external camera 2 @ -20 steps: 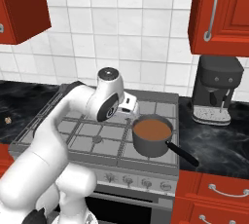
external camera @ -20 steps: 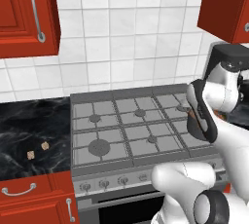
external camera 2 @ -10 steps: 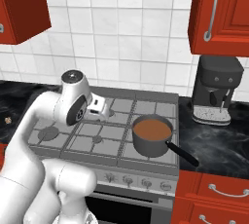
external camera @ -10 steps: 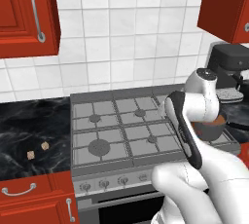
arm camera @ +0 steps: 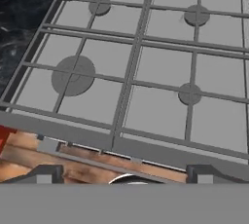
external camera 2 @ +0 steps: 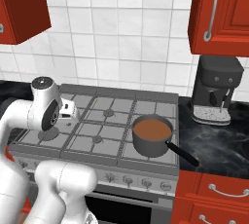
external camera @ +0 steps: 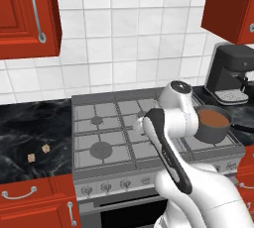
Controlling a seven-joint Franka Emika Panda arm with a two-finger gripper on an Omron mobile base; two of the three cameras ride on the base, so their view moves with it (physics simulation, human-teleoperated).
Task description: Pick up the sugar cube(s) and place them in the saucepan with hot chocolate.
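Two tan sugar cubes [external camera: 31, 157] [external camera: 45, 148] lie close together on the black counter left of the stove. The saucepan with hot chocolate [external camera: 213, 123] [external camera 2: 151, 134] stands on the stove's front right burner, its dark handle pointing to the front right. My gripper [arm camera: 124, 174] hangs open over the front middle of the stove, looking down on the grates with nothing between its fingers. In the right base view the hand [external camera 2: 69, 111] is over the stove's left half, well left of the saucepan and still right of the cubes.
A black coffee machine [external camera: 232, 73] [external camera 2: 215, 89] stands on the counter right of the stove. The stove [arm camera: 146, 67] has raised grey grates and a row of knobs [external camera: 106, 186] along its front. Red cabinets hang above on both sides.
The arm has swung left across the stove, from beside the saucepan to the stove's left half. The gripper has stayed open. The saucepan and the cubes have not moved.
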